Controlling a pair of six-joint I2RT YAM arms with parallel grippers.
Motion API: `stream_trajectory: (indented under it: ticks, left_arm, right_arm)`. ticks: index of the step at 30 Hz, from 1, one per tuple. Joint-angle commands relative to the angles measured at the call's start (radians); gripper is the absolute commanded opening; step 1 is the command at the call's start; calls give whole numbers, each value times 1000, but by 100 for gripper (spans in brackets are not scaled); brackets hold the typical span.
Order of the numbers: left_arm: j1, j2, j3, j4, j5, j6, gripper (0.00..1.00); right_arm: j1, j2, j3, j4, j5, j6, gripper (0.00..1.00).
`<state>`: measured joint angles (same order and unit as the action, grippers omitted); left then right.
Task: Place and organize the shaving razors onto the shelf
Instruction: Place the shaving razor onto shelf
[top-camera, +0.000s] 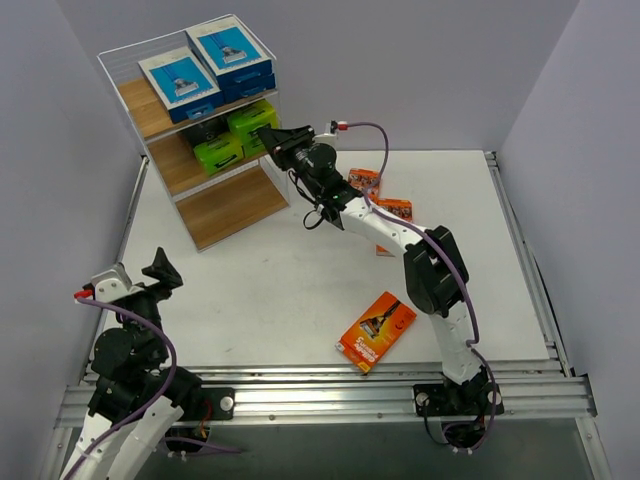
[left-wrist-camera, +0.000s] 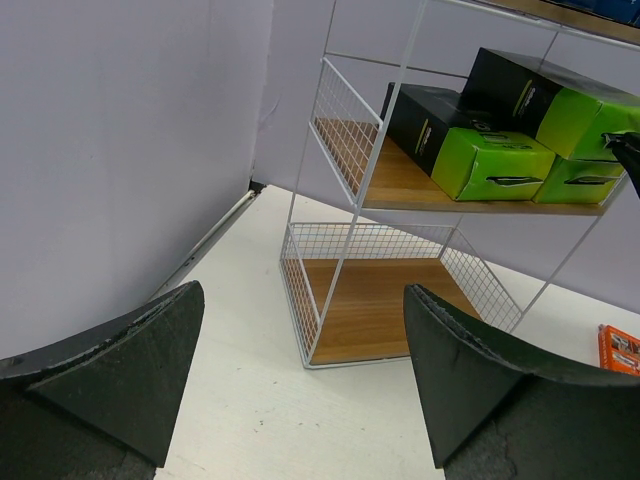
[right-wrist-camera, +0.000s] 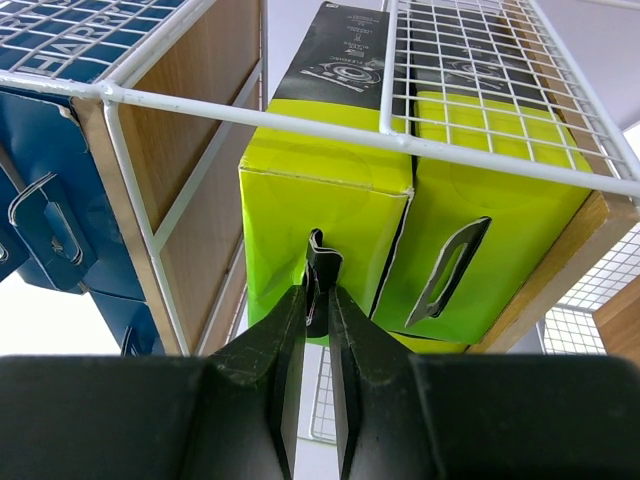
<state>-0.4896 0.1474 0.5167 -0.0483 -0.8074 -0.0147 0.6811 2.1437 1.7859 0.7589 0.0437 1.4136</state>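
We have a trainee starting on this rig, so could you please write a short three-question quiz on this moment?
1. True or false: the blue packs lie on the top tier of the shelf.
2. What is the right gripper pinching? A) an orange pack B) the hang tab of a lime-green pack C) the shelf's wire frame
3. Fill in: the jaws of the left gripper stand ____.
Key: 1 true; 2 B; 3 open.
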Motion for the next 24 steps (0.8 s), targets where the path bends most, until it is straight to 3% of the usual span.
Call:
stream_trajectory:
  ticks: [1,10,24]
  left_arm:
    - [-4,-5,12,31,8,13,89]
    - [-4,4,13,31,53,41,89]
    - [11,9,19,31,33,62,90]
  right_arm:
    - [-9,8,52,63,-5,4,12]
    - [-8,-36,32,51,-21,-34,16]
    - [-8,-226,-161,57,-34,-57,50]
